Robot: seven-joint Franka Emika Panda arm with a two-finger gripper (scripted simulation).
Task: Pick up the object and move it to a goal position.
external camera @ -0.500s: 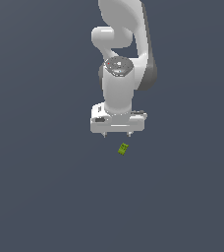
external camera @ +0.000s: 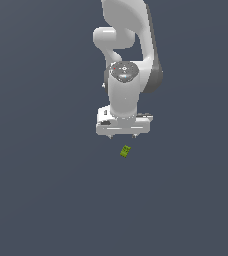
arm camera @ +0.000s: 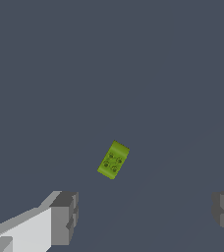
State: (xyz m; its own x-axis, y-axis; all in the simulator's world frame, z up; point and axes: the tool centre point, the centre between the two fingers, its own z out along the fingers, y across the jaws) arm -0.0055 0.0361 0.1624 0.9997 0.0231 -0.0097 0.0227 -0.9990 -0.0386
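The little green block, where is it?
In the exterior view the green block lies on the dark floor, just below the open gripper, not touching it.

Flat slate-grey ground (evenly lit) throughout.

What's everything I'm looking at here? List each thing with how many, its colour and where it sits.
Tiny yellow-green rectangular block: one, yellow-green with darker dots on top, lying on the floor just beyond the fingertips, tilted, untouched.
Flat surface: one, dark grey-blue, filling the whole background.
Robot arm: one, white with grey joints, reaching down from the exterior view's top.
Gripper: one, white body with grey fingers, open wide, holding nothing.
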